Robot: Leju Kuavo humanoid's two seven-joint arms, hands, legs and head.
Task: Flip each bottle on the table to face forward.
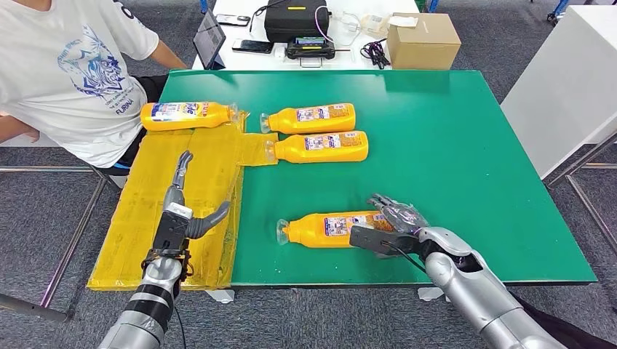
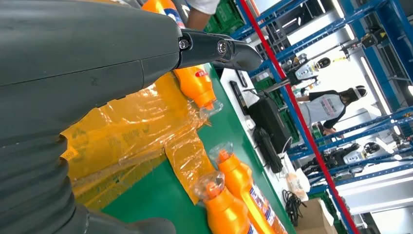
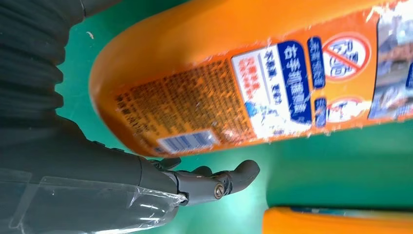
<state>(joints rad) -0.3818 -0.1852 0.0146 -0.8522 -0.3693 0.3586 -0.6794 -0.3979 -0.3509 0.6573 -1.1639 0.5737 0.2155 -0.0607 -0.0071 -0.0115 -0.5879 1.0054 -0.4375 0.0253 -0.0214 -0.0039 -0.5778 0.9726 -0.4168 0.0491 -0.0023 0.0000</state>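
Green table (image 1: 451, 167), grey carpet around; yellow plastic sheet (image 1: 156, 211) over its left edge. Four orange bottles lying flat — nearest bottle (image 1: 331, 229) by the table's front edge, two paired bottles (image 1: 313, 118) (image 1: 320, 147) further back, far bottle (image 1: 185, 115) on the sheet beside a seated person (image 1: 73, 73). Right hand (image 1: 389, 225) open around the nearest bottle's base, fingers at its far side, thumb toward the front. Left hand (image 1: 182, 207) above the sheet — fingers extended, holding nothing.

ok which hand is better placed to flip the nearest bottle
Right. The right hand is already at the base end of the nearest bottle, fingers at its far side. The left hand is open above the yellow plastic sheet, apart from any bottle.
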